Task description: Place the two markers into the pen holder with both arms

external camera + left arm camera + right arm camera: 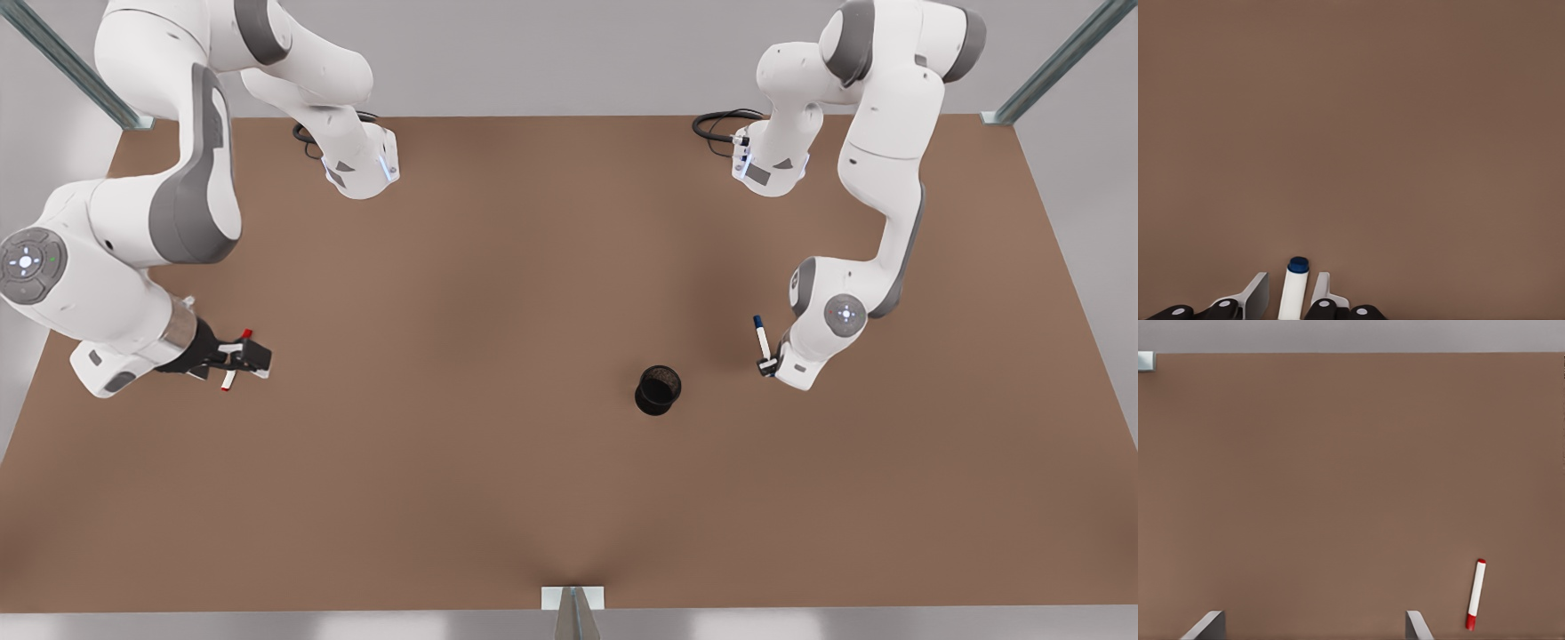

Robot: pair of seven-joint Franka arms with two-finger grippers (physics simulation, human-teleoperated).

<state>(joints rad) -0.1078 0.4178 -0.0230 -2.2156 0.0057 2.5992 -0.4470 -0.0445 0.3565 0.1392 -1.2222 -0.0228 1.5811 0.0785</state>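
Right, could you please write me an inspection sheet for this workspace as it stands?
Surface: brown table, flat and bare in the middle.
Job's things: red marker lies on the table; blue marker at the left gripper; pen holder upright, no marker in it.
Clutter: nothing seen.
Grippers: right gripper open at the front view's left, red marker beside it and not between its fingers; left gripper at the front view's right, at the blue marker.
Cables: black cable loops by the arm bases.
Surroundings: grey walls, metal frame struts at the corners.
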